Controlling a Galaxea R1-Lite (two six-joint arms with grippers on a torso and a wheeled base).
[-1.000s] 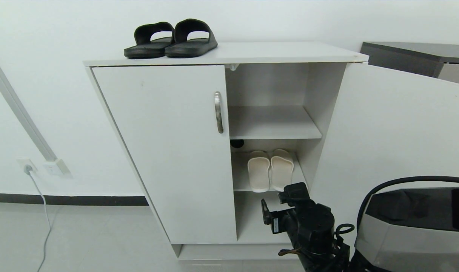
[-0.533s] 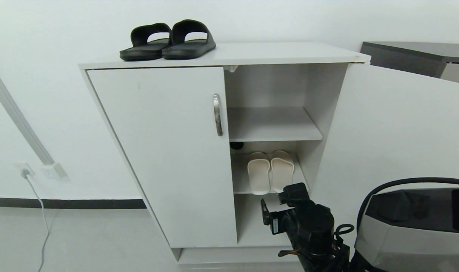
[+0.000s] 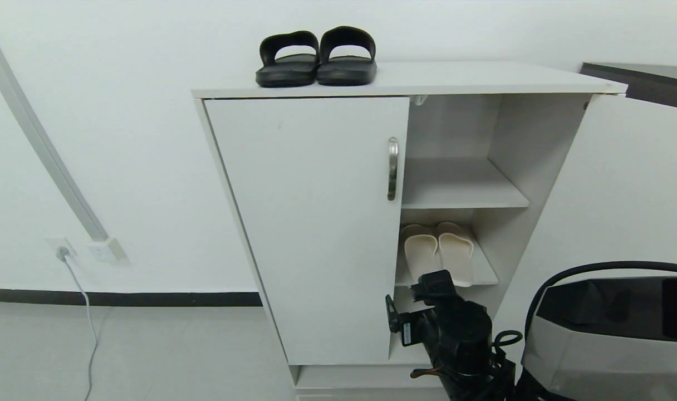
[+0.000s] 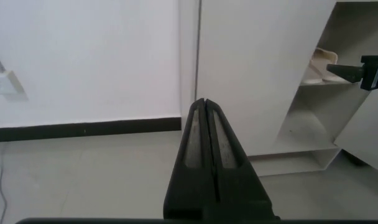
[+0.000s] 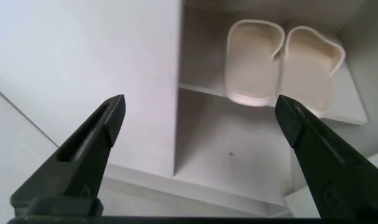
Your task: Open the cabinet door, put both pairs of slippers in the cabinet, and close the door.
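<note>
Found cream foam slippers (image 3: pixel 438 252) shelved in open white cabinet (image 3: pixel 310 223). Judged next: raised reach for black rubber slippers (image 3: pixel 316 57) on top. Logged right pincer (image 5: pixel 199 106) wide, left pincer (image 4: pixel 204 104) pressed together.

cabinet (image 3: pixel 305 223): matt wht laminate | handle (image 3: pixel 392 169): brushed metal | blk slippers (image 3: pixel 315 71): matt rubber | cream slippers (image 3: pixel 440 250): smooth foam
</note>
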